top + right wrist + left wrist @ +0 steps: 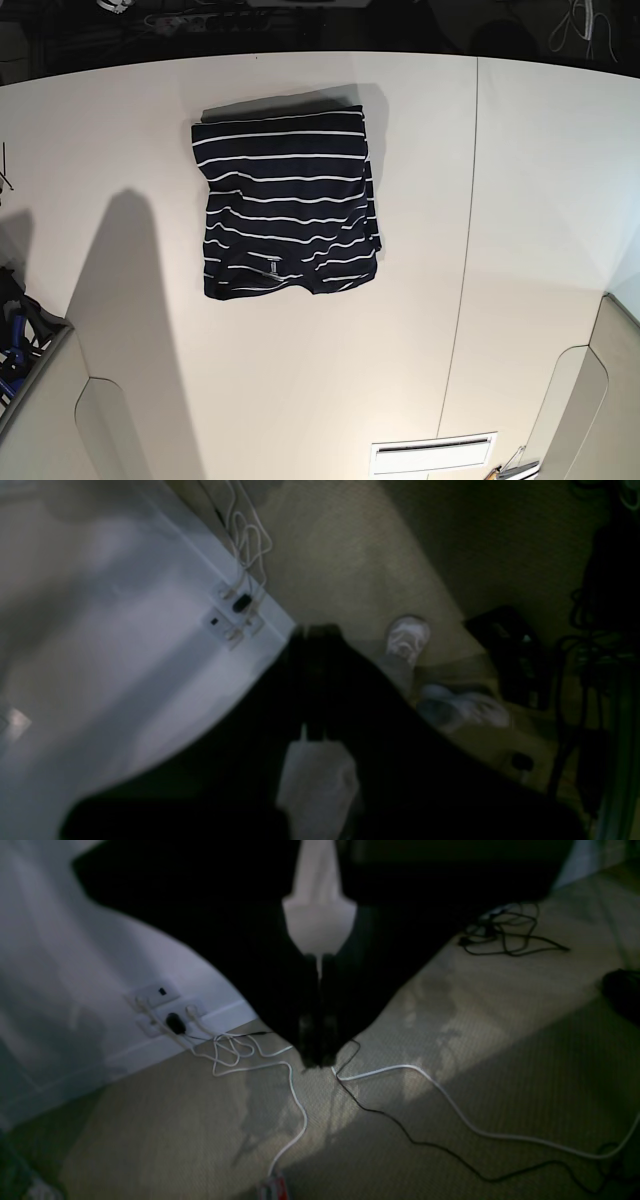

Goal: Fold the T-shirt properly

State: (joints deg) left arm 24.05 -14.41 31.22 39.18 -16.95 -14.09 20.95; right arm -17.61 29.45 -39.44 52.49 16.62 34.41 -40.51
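The T-shirt, dark navy with thin white stripes, lies folded into a rough rectangle on the white table, left of centre toward the far edge. A small white label shows near its lower hem. Neither arm shows in the base view. My left gripper appears in the left wrist view with its dark fingers pressed together, holding nothing, over the carpet floor. My right gripper appears in the right wrist view, also closed and holding nothing, over the floor by a wall. The shirt is not in either wrist view.
A seam runs down the table right of the shirt. White and black cables and wall sockets show in the left wrist view. Pale shoes and a black box lie on the floor in the right wrist view.
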